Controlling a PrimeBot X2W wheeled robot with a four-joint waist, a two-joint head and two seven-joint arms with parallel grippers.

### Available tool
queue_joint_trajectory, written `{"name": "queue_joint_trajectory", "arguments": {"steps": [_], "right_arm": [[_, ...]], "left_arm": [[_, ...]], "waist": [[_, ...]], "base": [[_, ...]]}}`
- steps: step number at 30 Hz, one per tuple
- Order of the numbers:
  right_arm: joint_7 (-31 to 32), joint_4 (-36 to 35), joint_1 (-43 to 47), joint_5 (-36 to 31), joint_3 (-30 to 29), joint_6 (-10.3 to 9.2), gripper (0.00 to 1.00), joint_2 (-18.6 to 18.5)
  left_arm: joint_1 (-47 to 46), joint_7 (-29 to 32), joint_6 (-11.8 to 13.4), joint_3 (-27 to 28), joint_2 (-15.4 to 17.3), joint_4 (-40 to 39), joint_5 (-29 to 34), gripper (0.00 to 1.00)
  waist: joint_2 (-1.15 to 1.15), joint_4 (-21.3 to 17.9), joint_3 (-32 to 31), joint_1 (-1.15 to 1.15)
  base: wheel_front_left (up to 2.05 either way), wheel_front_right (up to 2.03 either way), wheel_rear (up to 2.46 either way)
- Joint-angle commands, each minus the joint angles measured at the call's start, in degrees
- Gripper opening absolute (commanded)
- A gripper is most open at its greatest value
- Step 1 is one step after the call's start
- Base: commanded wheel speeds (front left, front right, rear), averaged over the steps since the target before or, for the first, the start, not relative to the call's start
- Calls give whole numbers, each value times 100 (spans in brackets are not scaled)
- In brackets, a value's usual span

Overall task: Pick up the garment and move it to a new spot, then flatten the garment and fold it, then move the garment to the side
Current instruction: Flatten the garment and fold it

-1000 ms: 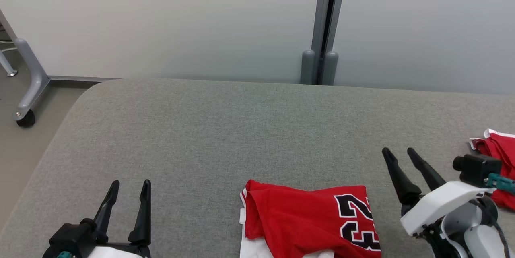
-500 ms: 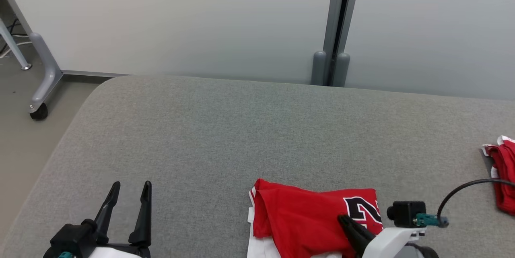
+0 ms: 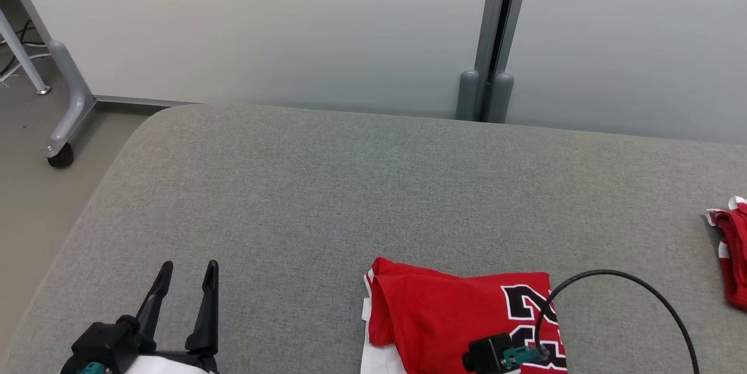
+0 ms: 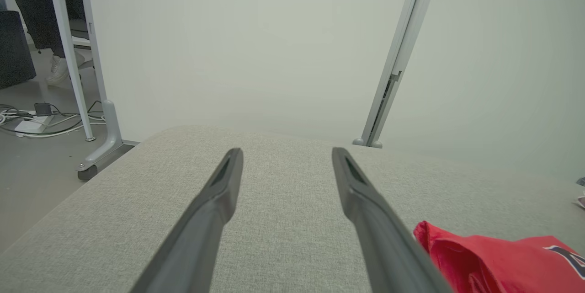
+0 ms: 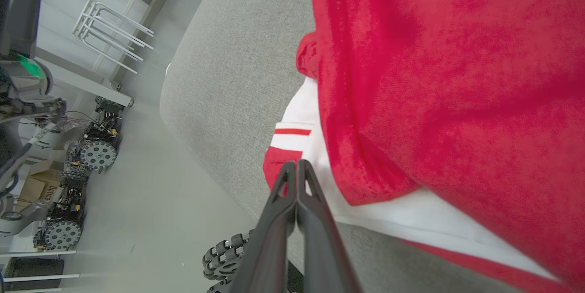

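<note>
Fingers [image 5: 279,220] of the right gripper [image 5: 296,165] are pressed flat together in the right wrist view. Their tips lie at the red-and-white striped hem of the doubled-over red jersey [image 5: 434,78]; whether any cloth is caught between them cannot be told. That view shows the hem, the white layer under the red one, and, in its left half, a pale floor with wheeled robot bases [image 5: 89,153] parked on it.

The head view gives the wider scene. A broad grey fabric-covered table [image 3: 292,187] with a rounded corner spans the lower two thirds of the frame. Behind it is a pale partition wall [image 3: 262,24] with a grey metal post [image 3: 496,30] at upper right. The red jersey, with a black, white-edged number, lies at the bottom edge, right of centre. Over the number sits a small black camera block with a teal plug [image 3: 493,356], and a black cable [image 3: 613,273] arcs from it to the lower right. A bunched second red cloth [image 3: 732,257] lies at the right edge, well apart from the jersey.

The left gripper [image 3: 187,272] stands at lower left, fingers spread wide and pointing up the frame over bare table, well apart from the jersey. Its wrist view catches a jersey corner at lower right and loose floor cables [image 4: 41,121] at far left.
</note>
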Motion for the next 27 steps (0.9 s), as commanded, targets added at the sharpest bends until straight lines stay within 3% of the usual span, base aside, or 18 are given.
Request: {"name": "queue_joint_trajectory", "arguments": {"steps": [1, 7, 12, 13, 15, 16, 27], "right_arm": [[-54, -51, -81, 81, 67, 4, 0, -17], [-359, -426, -324, 510, 331, 3, 0, -259], [-639, -865, -522, 709, 147, 4, 0, -612], [-686, -935, -550, 717, 60, 3, 5, -706], [-779, -1091, -597, 631, -138, 3, 46, -896], [-816, -1148, -616, 589, -260, 3, 100, -990], [-1642, -1590, -627, -69, -1633, 3, 100, -1519]], "left_arm": [[-94, -16, 17, 7, 30, 0, -9, 100], [-55, -20, 51, 20, 33, -36, -10, 100], [-18, -23, 72, 28, 28, -82, 7, 100], [-8, -23, 74, 33, 29, -91, 8, 100], [11, -22, 85, 40, 33, -109, 10, 100], [15, -20, 94, 44, 32, -119, 12, 100], [-41, -28, 99, 134, -22, -294, 89, 100]], "waist": [[0, -10, 0, 0], [0, -92, -18, 0], [0, -200, -43, 0], [0, -229, -49, 0], [0, -280, -57, 0], [0, -305, -60, 0], [0, -509, -31, 0]], "base": [[0, 0, 0], [0, 0, 0], [0, 0, 0], [0, 0, 0], [0, 0, 0], [0, 0, 0], [0, 0, 0]]}}
